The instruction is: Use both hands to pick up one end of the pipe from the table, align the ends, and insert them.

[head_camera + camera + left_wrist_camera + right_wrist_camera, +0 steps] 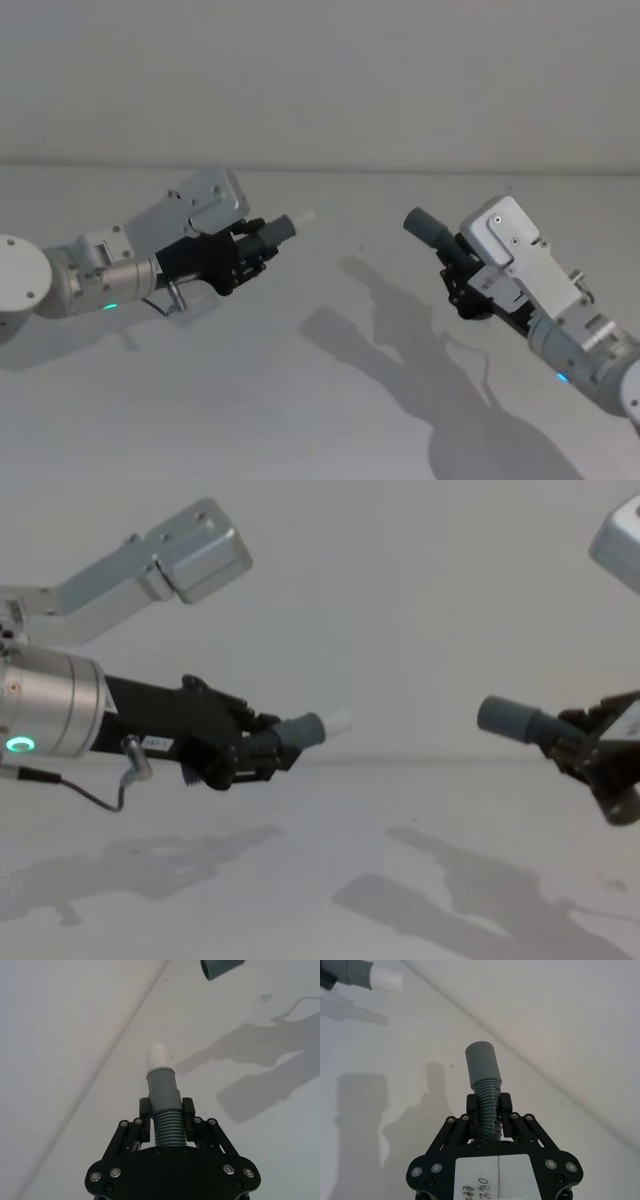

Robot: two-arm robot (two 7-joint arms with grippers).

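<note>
Both pieces of the pipe are held up above the white table (320, 410). My left gripper (252, 256) is shut on the ribbed part of one piece (166, 1127). That piece's grey cuff (303, 731) and white tube tip (303, 217) point toward the right. My right gripper (458, 262) is shut on the ribs of the other piece (487, 1102), and its wide plain grey cuff (427, 227) points left. The two ends face each other across an open gap, roughly level in the chest view. In the left wrist view the far cuff (222, 968) sits off to one side of the white tip (158, 1054).
The table runs back to a plain wall (320, 80), and the arms cast dark shadows (420, 350) on the surface below. A thin cable (95, 795) loops under my left wrist.
</note>
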